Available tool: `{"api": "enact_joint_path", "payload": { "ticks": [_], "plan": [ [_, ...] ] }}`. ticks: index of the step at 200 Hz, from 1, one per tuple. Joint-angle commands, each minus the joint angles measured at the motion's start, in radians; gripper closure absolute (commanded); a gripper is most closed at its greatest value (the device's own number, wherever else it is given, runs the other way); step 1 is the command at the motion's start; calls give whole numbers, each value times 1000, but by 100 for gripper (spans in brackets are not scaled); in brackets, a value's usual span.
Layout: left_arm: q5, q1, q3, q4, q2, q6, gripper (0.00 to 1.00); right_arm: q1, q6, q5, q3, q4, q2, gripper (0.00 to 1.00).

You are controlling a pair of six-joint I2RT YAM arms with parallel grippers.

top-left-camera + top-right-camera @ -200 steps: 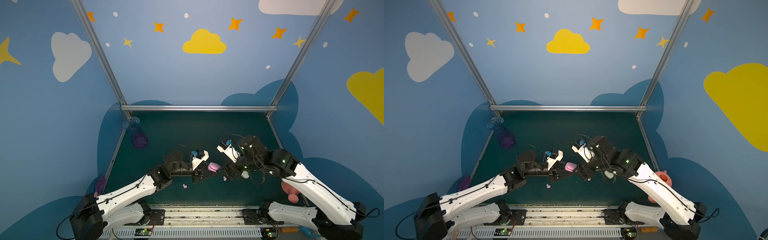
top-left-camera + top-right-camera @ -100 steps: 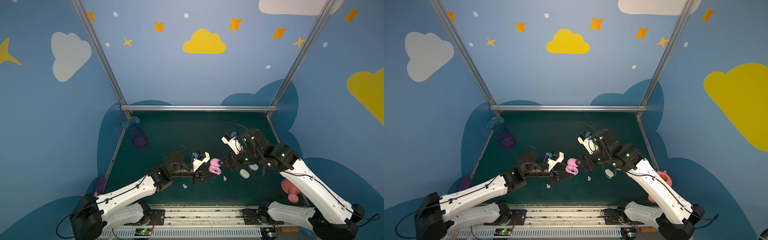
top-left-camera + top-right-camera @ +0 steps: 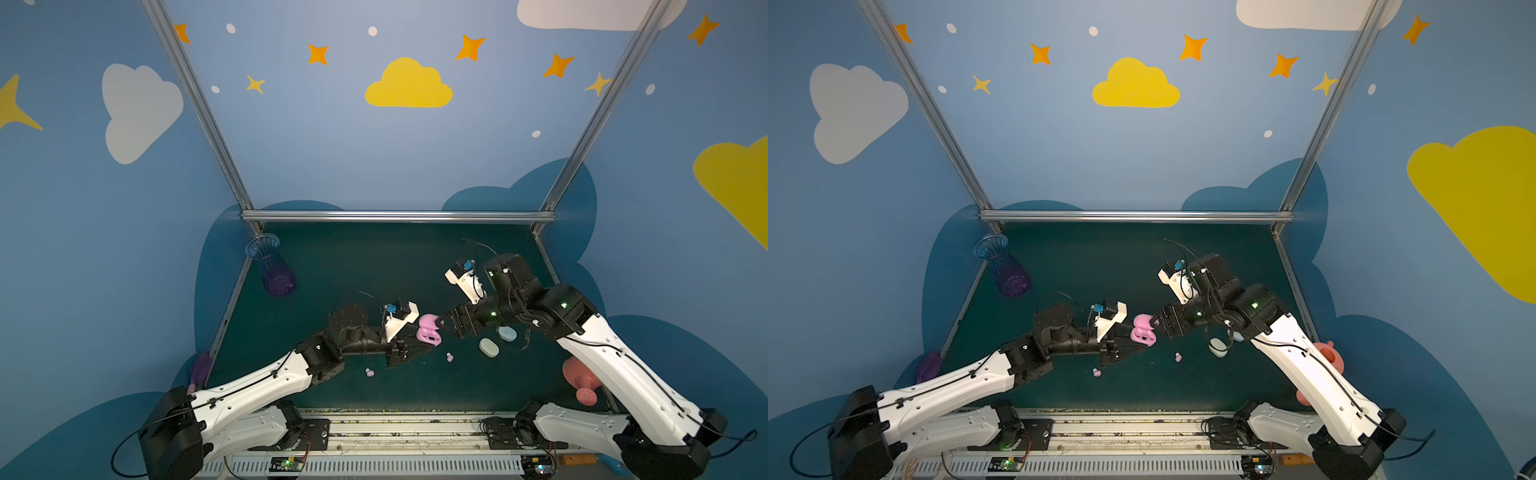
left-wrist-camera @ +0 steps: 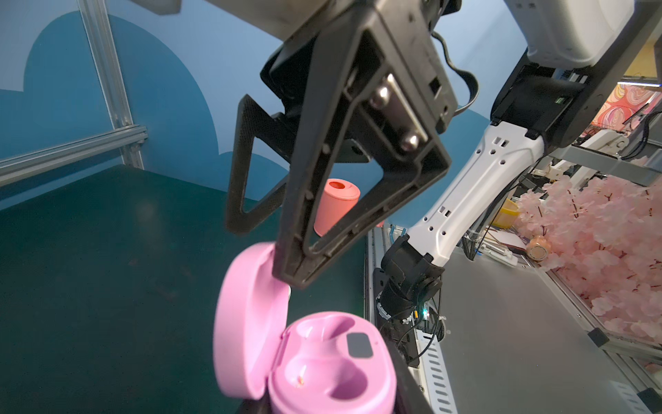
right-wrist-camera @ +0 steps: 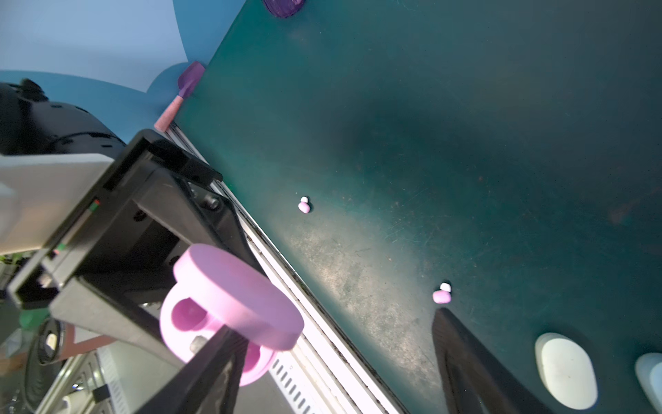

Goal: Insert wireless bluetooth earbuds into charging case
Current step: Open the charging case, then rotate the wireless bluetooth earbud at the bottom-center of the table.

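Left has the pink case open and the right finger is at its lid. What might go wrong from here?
1. One finger of the right gripper appears to touch the lid of the pink case. Pushing further may strain the hinge or twist the case in the left gripper.
2. The nearer pink earbud lies close to the mint case. Reaching for it, the right arm may knock that case.

Bare green mat (image 3: 374, 266) open beyond the pink charging case (image 3: 428, 330), right gripper (image 3: 449, 328) crowding its lid, mint case (image 3: 488, 347) and blue case (image 3: 507, 333) close beside it under the right arm (image 3: 602, 357), pink earbuds (image 3: 449, 356) loose in front of it, purple vase (image 3: 272, 270) far off.
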Motion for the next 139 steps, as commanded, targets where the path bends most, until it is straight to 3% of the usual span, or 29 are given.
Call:
{"api": "enact_joint_path", "payload": {
  "ticks": [1,67,82,139],
  "plan": [
    [-32,26,-16,16,-25,-13,87,-5,29,-50,13,2,-27,20],
    [-72,81,-73,21,-80,-23,87,-5,138,-37,-38,-48,-98,7],
    [-76,87,-81,20,-95,-23,87,-4,170,-16,-95,-41,-122,2],
    [-102,90,-124,33,-136,-13,87,-6,345,48,-408,136,-130,2]
  ]
}}
